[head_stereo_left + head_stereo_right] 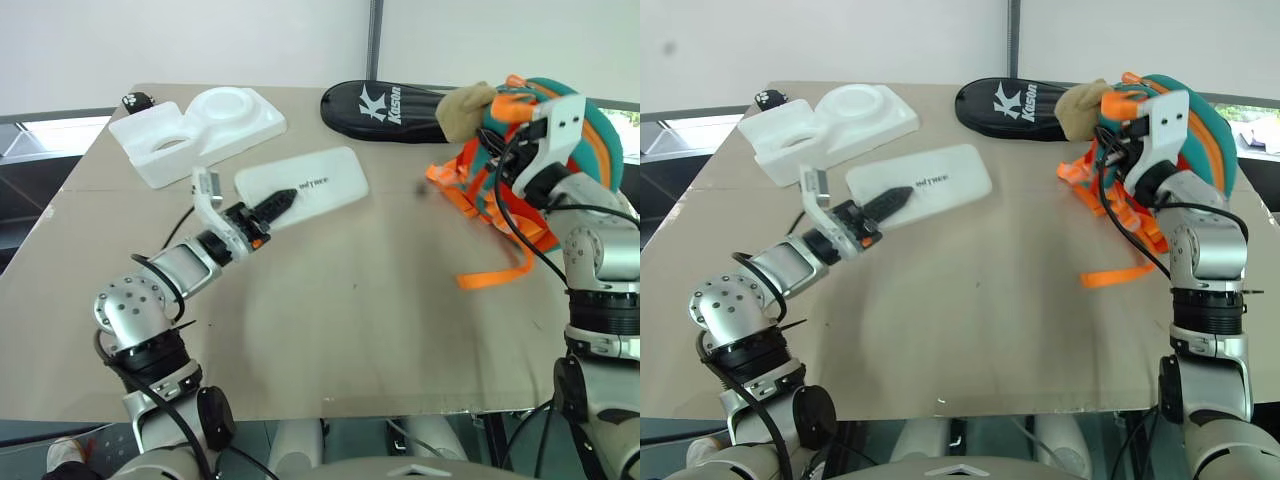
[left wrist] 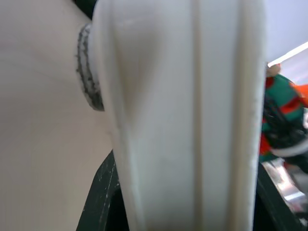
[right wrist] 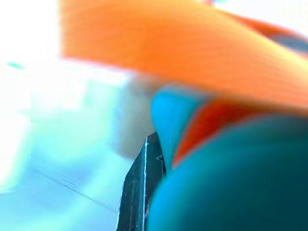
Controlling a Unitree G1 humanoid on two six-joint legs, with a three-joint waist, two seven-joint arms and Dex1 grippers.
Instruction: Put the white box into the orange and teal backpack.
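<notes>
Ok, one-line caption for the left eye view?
Left gripper holds the white box while the right gripper grips the orange and teal backpack.

flat milky-white box [image 1: 310,185], rounded corners, dark lettering on its lid, tilted off the table; orange and teal backpack [image 1: 560,150] upright at the table's right edge, straps trailing

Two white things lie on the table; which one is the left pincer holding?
The flat white box with dark lettering, clamped in the left pincer; the bulky styrofoam block with round hollows lies apart behind it.
</notes>
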